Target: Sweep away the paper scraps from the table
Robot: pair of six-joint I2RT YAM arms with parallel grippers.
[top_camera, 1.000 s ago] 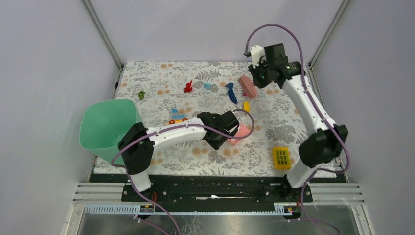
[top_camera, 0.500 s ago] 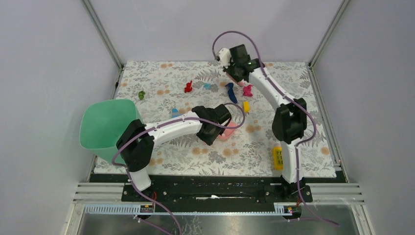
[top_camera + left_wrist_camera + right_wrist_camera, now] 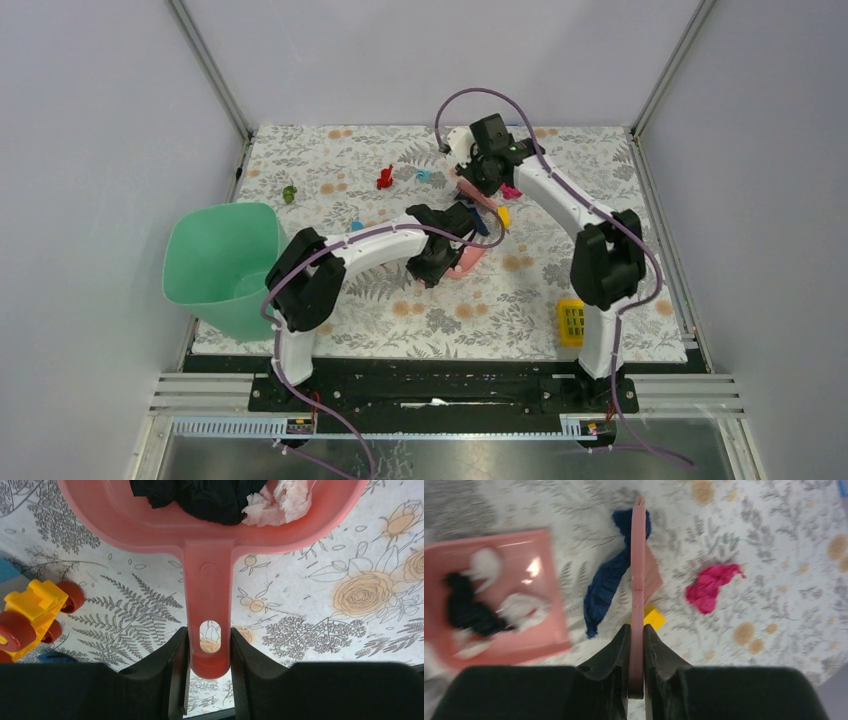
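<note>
My left gripper (image 3: 210, 652) is shut on the handle of the pink dustpan (image 3: 200, 525), which rests on the leaf-printed table (image 3: 330, 150) and holds black and white scraps. My right gripper (image 3: 636, 640) is shut on the pink brush (image 3: 638, 580), seen edge-on just right of the navy scrap (image 3: 609, 585). The dustpan (image 3: 499, 647) lies just left of that scrap. A magenta scrap (image 3: 709, 587) lies right of the brush. Red (image 3: 384, 178), teal (image 3: 424, 176) and green (image 3: 289, 193) scraps lie farther left.
A green bin (image 3: 220, 265) stands at the table's left edge. A yellow block with holes (image 3: 572, 322) lies front right. A small yellow piece (image 3: 651, 617) lies under the brush. A yellow toy car with red wheels (image 3: 30, 615) sits left of the dustpan handle.
My right arm swung left and then brought the brush down beside the navy scrap. My left arm moved the dustpan away from me, up to that scrap.
</note>
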